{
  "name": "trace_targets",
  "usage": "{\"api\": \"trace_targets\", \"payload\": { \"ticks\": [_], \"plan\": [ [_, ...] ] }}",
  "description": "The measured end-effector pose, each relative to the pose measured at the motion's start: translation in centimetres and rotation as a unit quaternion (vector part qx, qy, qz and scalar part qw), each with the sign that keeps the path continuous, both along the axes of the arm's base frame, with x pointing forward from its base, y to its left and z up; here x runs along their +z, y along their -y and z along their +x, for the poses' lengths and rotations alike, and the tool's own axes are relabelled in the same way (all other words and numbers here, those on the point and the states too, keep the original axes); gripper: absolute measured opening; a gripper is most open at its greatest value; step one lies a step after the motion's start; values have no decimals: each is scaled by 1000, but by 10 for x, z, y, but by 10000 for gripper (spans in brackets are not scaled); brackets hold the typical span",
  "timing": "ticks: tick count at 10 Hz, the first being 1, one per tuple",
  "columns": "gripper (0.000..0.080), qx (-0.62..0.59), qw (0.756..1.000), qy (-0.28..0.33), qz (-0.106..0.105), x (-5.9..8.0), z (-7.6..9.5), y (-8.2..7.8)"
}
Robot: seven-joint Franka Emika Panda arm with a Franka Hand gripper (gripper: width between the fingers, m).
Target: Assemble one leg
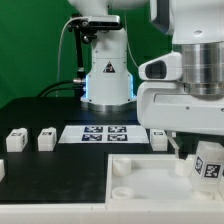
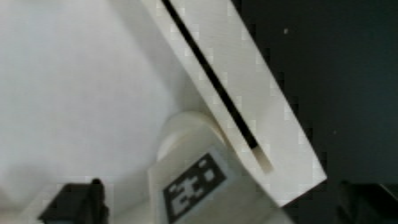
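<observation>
- Exterior view: the arm's base [image 1: 105,75] stands at 12 o'clock, at the back of the black table [image 1: 35,112]. Its white wrist fills the frame from 1 to 3 o'clock, close to the camera and pointing straight down.
- The gripper [image 1: 197,152] hangs at 4 o'clock over the tray's corner, on the exterior view's right.
- The leg [image 1: 209,160] sits right under the gripper at 4 o'clock with its marker face toward the camera, a little tilted, at the rim of the white tray [image 1: 140,160].
- This view does not show whether the fingers press the leg.
- The marker board [image 1: 105,133] lies flat at the centre. A second leg [image 1: 160,137] is just beside it at 3 o'clock. A third leg [image 1: 46,138] and a fourth leg [image 1: 17,140] stand apart on the table at 9 o'clock.
- Wrist view: the camera looks down onto the tray's pale floor [image 2: 71,80], with the tray's wall [image 2: 231,80] crossing as a slanted band.
- The leg [image 2: 199,172] rests against that wall, its marker showing.
- One dark finger [image 2: 71,204] stands apart from the leg with bare floor between them. The other finger cannot be made out, so I cannot tell whether the hand is spread or pinching.
</observation>
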State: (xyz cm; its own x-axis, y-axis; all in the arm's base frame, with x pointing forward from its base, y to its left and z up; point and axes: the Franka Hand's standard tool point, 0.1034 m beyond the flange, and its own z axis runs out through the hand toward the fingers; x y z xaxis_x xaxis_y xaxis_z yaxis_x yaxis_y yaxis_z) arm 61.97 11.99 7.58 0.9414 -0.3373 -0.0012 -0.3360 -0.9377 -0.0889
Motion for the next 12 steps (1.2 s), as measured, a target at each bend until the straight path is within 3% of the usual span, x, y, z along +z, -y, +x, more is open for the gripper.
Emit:
{"api": "trace_targets", "payload": {
  "ticks": [2,3,4,5,6,7,10,12],
  "plan": [
    [649,117,993,21,-11,2,5,5],
    [622,81,997,18,-7,1,4,3],
    [471,86,996,18,-8,1,4,3],
    [471,82,996,18,-7,1,4,3],
    [332,27,1000,13,-1,1,4,1],
    [295,-30,1000,8,4,1,3,0],
    [295,-174,985,-5,16,1,4,1],
    [295,-345,937,-17,50,-1,6,5]
  ]
}}
